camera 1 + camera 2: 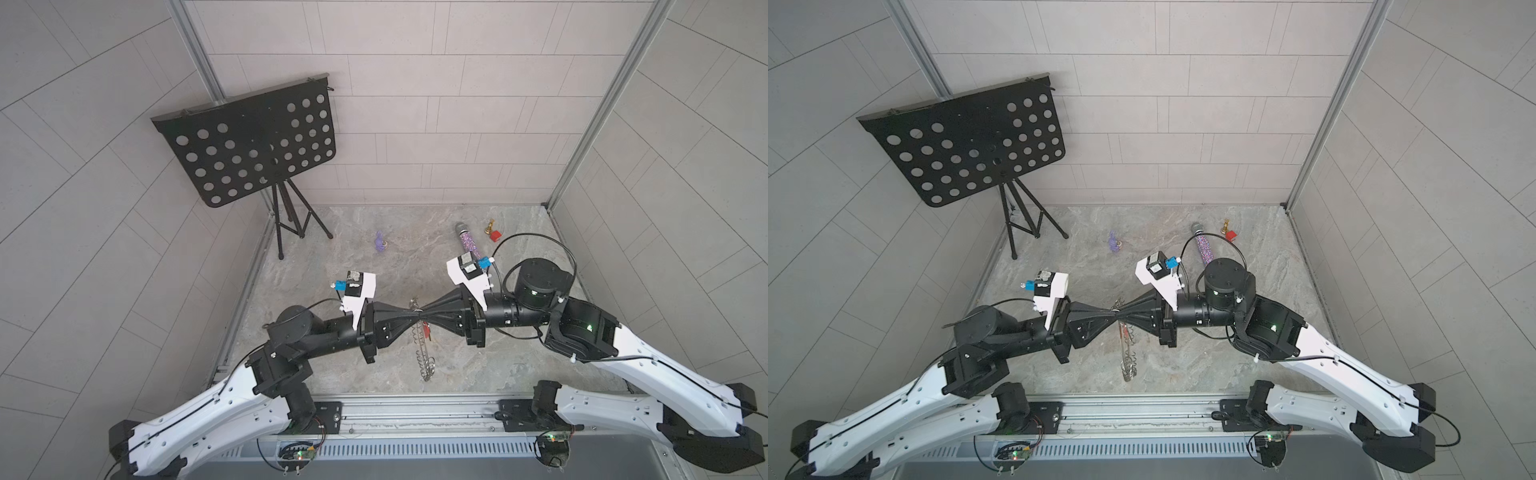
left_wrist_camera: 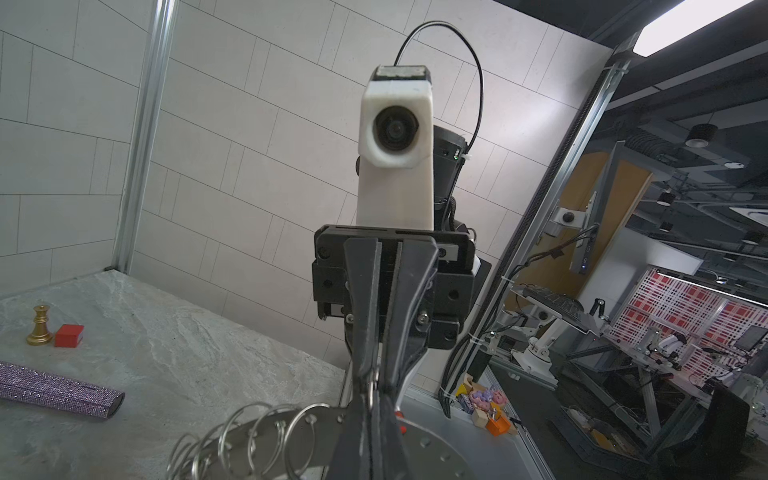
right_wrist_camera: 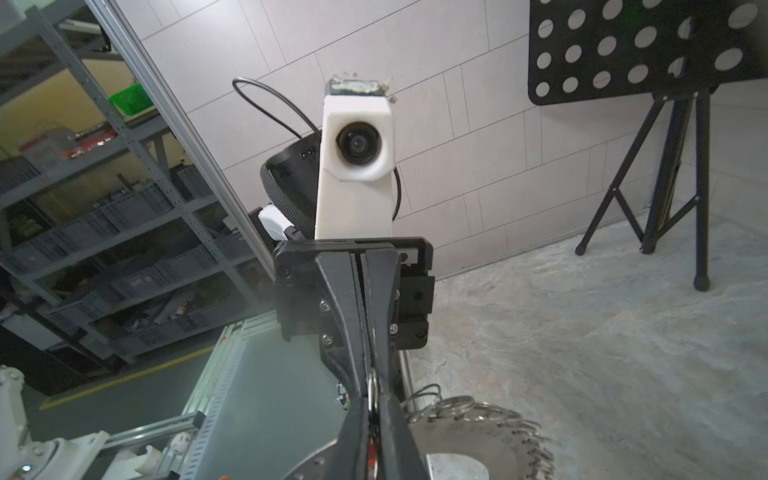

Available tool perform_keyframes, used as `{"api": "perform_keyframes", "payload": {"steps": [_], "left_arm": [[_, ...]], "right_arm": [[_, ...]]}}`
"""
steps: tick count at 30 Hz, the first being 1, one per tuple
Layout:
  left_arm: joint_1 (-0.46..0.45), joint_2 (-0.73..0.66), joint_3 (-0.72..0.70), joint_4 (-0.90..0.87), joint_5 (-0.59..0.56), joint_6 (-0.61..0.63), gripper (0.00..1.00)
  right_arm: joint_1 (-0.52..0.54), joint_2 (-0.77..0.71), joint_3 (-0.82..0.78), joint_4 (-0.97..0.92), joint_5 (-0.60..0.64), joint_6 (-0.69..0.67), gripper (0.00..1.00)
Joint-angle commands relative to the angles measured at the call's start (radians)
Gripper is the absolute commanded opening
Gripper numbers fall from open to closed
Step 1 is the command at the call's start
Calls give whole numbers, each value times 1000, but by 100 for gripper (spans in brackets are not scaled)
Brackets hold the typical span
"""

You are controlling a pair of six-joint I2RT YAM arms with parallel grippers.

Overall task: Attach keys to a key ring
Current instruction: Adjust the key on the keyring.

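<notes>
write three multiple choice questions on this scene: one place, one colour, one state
1. Where does the gold chess piece stand? A) beside the small red cube B) at the near edge C) in a gripper
2. What colour is the small silver key's plastic tag? A) blue B) red C) green
3. How are the left gripper and right gripper? A) both wide open B) only left shut C) both shut
Key: A, they stand together at the back; B, red shows by the grippers; C, closed fingertips meet at the grey metal key ring.

left gripper (image 1: 1108,312) and right gripper (image 1: 1125,317) meet tip to tip on the rim of the key ring (image 1: 1128,360); music stand (image 1: 984,124) well behind it.
</notes>
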Motion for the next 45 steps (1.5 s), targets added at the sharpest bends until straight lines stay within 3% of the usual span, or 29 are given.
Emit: {"api": "perform_keyframes", "payload": {"steps": [1,7,13,17,22,36,45], "left_arm": [[-4,-13,20,52,16,-5,0],[-4,-8,32,18,24,3,0],[-4,-42,56,-108,-7,48,21],[-4,-66,107,-274,-22,109,25],[-4,-42,164,-410,21,157,29],[-4,53,272,-606,67,287,32],[-4,65,272,-587,85,291,29]], "right_arm": [[7,4,23,-9,-10,-3,3],[7,11,35,-43,-15,-15,0],[7,15,89,-191,15,-76,0],[7,40,154,-343,24,-120,0],[6,55,183,-402,2,-126,0],[9,93,225,-436,-63,-103,0],[10,105,206,-406,-89,-83,0]]}}
